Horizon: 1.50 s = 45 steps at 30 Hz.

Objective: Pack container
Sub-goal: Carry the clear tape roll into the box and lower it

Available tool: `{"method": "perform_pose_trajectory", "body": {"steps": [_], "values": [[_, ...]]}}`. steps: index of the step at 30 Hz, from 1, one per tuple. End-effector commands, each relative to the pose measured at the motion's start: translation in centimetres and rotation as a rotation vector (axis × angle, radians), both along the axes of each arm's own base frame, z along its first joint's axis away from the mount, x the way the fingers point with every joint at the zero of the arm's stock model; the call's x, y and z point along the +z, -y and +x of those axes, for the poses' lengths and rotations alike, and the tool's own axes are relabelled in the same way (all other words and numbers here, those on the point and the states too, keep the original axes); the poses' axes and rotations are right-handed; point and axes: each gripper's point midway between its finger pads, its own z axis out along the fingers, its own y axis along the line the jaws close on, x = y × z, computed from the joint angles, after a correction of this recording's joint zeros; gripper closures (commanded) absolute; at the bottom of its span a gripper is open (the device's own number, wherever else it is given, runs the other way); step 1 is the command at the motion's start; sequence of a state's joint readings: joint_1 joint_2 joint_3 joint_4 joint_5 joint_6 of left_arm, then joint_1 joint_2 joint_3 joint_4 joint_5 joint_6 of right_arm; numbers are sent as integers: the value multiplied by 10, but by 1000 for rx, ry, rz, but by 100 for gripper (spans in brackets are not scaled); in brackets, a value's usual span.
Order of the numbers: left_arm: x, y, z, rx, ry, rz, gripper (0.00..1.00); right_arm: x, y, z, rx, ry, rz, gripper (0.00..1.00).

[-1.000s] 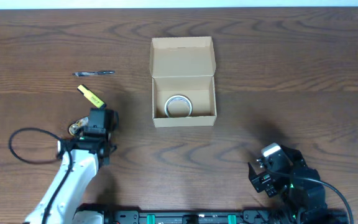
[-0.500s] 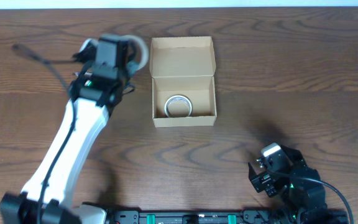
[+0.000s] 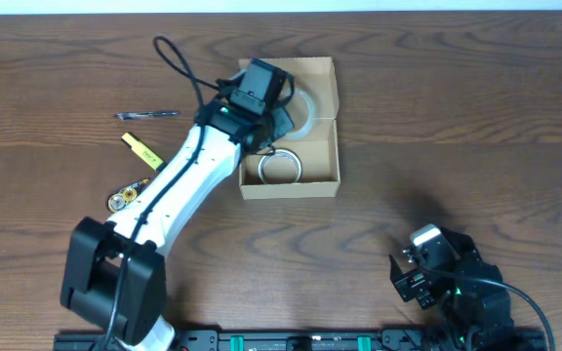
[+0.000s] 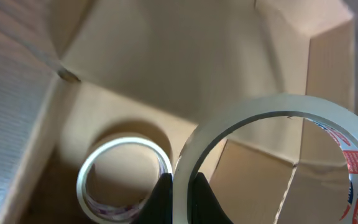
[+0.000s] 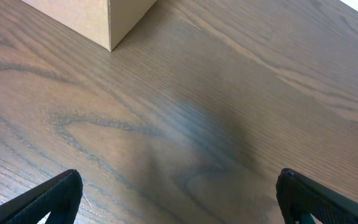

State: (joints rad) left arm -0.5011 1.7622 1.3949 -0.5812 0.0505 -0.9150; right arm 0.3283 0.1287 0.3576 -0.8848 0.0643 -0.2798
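The tan cardboard container (image 3: 326, 175) stands open at the table's middle, lid flap (image 3: 322, 78) leaning back. A white tape roll (image 3: 281, 167) lies flat inside it, also in the left wrist view (image 4: 120, 171). My left gripper (image 3: 279, 115) is over the container, shut on a clear tape roll (image 3: 301, 109). In the left wrist view the fingers (image 4: 182, 190) pinch that roll's rim (image 4: 272, 121) above the container's inside (image 4: 166, 68). My right gripper (image 5: 179, 190) is open and empty over bare wood at the front right; the container's corner (image 5: 82, 18) shows in its view.
Left of the container lie a dark pen (image 3: 149, 115), a yellow highlighter (image 3: 141, 150) and a small round gold item (image 3: 121, 200). The right arm's base (image 3: 393, 340) sits at the front right edge.
My left arm picked up the clear tape roll at the front left, swung it to the back left of the container, and now holds it over the open container.
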Motion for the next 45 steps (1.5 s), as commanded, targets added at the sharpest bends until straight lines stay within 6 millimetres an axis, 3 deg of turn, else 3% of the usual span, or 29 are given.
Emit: {"method": "perform_pose_trajectory", "body": {"steps": [1, 8, 16, 28, 36, 41, 43, 45], "values": [[-8, 11, -5, -46, -36, 1, 94, 0, 3, 1, -16, 5, -1, 1], [-33, 22, -23, -86, -137, 10, 94, 0, 3, 1, -16, 5, -1, 1], [-45, 1, -46, -69, -235, 106, 94, 0, 3, 1, -16, 5, -1, 1], [-46, -6, -44, -53, -223, 143, 89, 0, 3, 1, -16, 5, -1, 1], [-45, -5, -42, -51, -216, 142, 74, 0, 3, 1, -16, 5, -1, 1], [-30, 2, -21, -38, -109, 106, 69, 0, 3, 1, -16, 5, -1, 1], [-8, 2, -6, -20, -15, 79, 63, 0, 3, 1, -16, 5, -1, 1], [22, -11, 5, 28, 79, 82, 56, 0, 3, 1, -16, 5, -1, 1]]}}
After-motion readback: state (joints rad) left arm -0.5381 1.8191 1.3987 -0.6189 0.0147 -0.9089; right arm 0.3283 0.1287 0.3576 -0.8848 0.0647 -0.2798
